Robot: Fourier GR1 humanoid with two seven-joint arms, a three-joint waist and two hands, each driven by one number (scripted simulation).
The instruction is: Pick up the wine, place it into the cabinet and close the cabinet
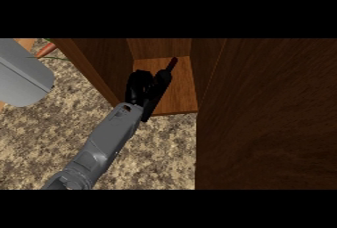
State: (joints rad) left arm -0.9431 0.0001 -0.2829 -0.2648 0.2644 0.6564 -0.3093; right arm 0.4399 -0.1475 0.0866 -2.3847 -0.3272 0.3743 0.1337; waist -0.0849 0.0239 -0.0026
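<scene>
Head view: one grey forearm reached into the open cabinet (178, 95).
Hand (138, 87): black, curled round the dark wine (163, 78).
Wine: tilted over the shelf.
Counter (46, 133): speckled.

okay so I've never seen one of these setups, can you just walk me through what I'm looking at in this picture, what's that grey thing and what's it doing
This single view looks steeply down from the robot's head at a speckled beige stone counter. The grey tube rising from the lower edge is one forearm, ending in a black hand; which arm it is I cannot say, and no other hand shows. Its fingers curl round a dark wine bottle, thin neck pointing away, held inside an open brown wooden cabinet, above its lighter shelf. The big dark panel at right looks like the cabinet's open door. At upper left sit a rounded grey object and a bit of orange and green that I cannot identify.
</scene>
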